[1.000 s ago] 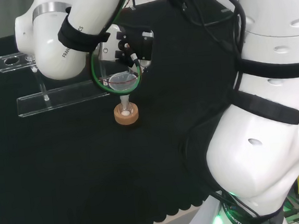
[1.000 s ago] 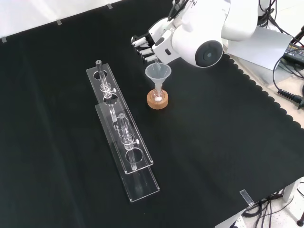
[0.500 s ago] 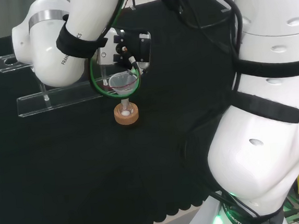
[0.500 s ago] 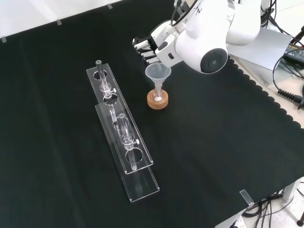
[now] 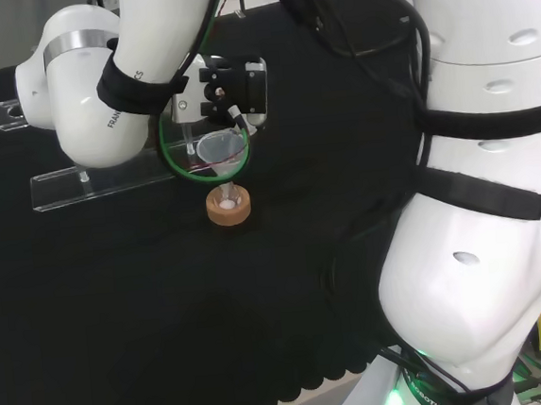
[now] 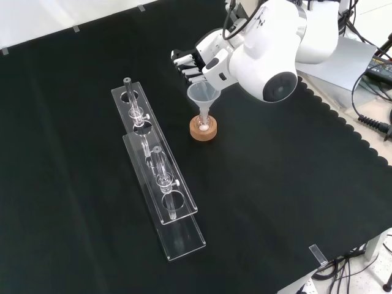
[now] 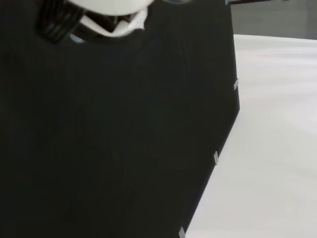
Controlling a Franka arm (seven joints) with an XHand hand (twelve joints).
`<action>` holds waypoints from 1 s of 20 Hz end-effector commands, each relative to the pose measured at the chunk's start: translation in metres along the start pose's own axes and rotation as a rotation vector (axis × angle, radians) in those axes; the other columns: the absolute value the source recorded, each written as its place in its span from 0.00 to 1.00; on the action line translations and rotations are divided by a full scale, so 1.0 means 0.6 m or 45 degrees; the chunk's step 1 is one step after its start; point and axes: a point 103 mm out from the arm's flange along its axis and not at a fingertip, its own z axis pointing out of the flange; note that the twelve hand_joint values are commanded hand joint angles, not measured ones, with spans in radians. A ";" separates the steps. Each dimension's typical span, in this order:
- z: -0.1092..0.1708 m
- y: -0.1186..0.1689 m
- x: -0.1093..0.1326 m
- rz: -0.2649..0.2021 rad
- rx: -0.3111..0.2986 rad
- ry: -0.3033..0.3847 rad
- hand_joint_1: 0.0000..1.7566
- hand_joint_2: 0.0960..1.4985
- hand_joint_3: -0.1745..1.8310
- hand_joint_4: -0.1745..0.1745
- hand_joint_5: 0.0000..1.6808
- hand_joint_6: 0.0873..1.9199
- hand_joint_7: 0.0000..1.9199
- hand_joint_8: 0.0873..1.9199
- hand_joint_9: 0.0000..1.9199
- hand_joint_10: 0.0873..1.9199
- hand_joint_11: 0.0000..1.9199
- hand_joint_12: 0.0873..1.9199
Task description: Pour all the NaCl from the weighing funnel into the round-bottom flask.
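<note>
Over the last second the hand (image 6: 191, 62) drifts slightly toward the front view's bottom right while the weighing funnel (image 6: 203, 95) keeps its stem in the flask on the cork stand (image 6: 203, 128) — whether fingers grip it, I cannot tell — pouring seems nearly done.

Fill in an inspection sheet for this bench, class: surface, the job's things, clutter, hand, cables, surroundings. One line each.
Surface: black cloth, smooth.
Job's things: clear funnel stands upright, stem down in a small vessel on the cork ring; something white at the stem's foot.
Clutter: one clear two-tier rack, glassware in it.
Hand: the hand sits just behind the funnel's rim; grip unclear.
Cables: green cable loops by the funnel.
Surroundings: cables and a red-and-yellow stop button beyond the cloth.
</note>
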 end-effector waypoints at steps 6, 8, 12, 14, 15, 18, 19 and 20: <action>-0.007 0.000 -0.001 0.015 0.019 -0.053 0.61 0.43 0.45 1.00 0.66 0.49 0.44 0.31 0.56 0.17 0.34 0.61; -0.007 0.000 0.000 0.012 0.024 -0.048 0.61 0.43 0.45 1.00 0.66 0.49 0.44 0.31 0.56 0.17 0.34 0.61; -0.007 0.000 -0.001 0.022 0.039 -0.066 0.61 0.43 0.45 1.00 0.66 0.49 0.44 0.31 0.56 0.17 0.33 0.61; -0.010 -0.001 0.000 0.025 0.039 -0.085 0.61 0.43 0.45 1.00 0.66 0.49 0.44 0.31 0.56 0.17 0.33 0.61; -0.012 -0.002 0.001 0.027 0.037 -0.095 0.61 0.43 0.45 1.00 0.66 0.49 0.44 0.31 0.56 0.17 0.33 0.61; -0.017 -0.002 0.002 0.025 0.032 -0.117 0.61 0.42 0.45 1.00 0.66 0.49 0.44 0.31 0.56 0.17 0.33 0.60; -0.019 -0.002 0.003 0.027 0.029 -0.129 0.61 0.42 0.46 1.00 0.66 0.49 0.44 0.31 0.56 0.17 0.33 0.60; -0.022 -0.003 0.004 0.028 0.024 -0.137 0.61 0.42 0.46 1.00 0.66 0.49 0.44 0.31 0.56 0.17 0.33 0.60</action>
